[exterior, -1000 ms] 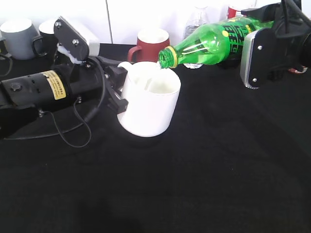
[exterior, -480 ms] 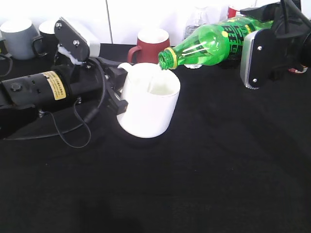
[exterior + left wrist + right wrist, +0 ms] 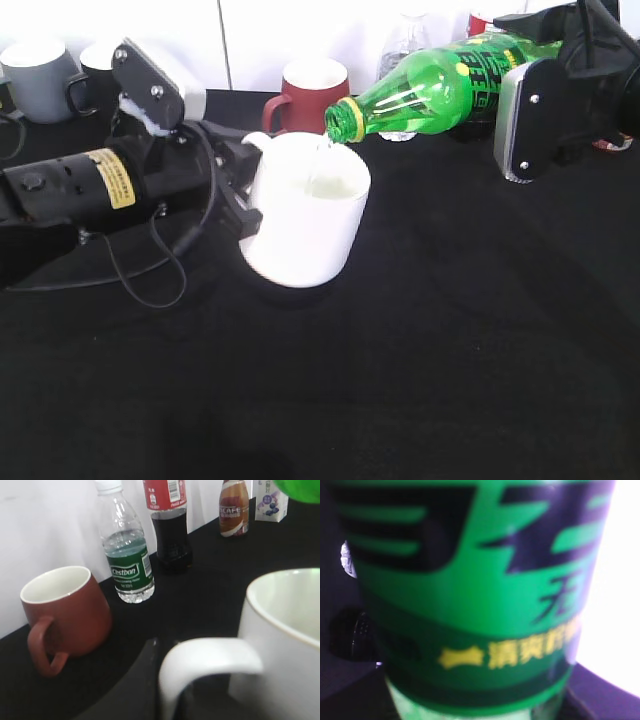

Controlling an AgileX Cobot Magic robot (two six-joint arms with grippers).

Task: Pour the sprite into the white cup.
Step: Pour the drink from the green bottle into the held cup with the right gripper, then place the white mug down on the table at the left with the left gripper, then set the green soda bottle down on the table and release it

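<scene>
Landmark: white cup [image 3: 305, 220], held tilted above the black desk [image 3: 450, 350]. Left end effector [image 3: 240, 190] is closed on the cup's handle, left of the body. Right end effector [image 3: 540, 110] grips the sprite [image 3: 440, 90] by its labelled base, up and right of the cup. Bottle's long axis runs near horizontal; neck points left and slightly down, mouth directly above the far rim. A thin stream seems to fall inside. Judgement: pouring underway; further tilt keeps the mouth over the opening.

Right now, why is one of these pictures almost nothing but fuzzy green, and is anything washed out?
Right wrist view: the translucent green plastic bottle sits so close that its label fills the frame and blurs. Exterior view: the back wall blows out to white, and the glossy white ceramic mug glares. Left wrist view: the mug's near handle is soft, farther bottles sharper.
</scene>
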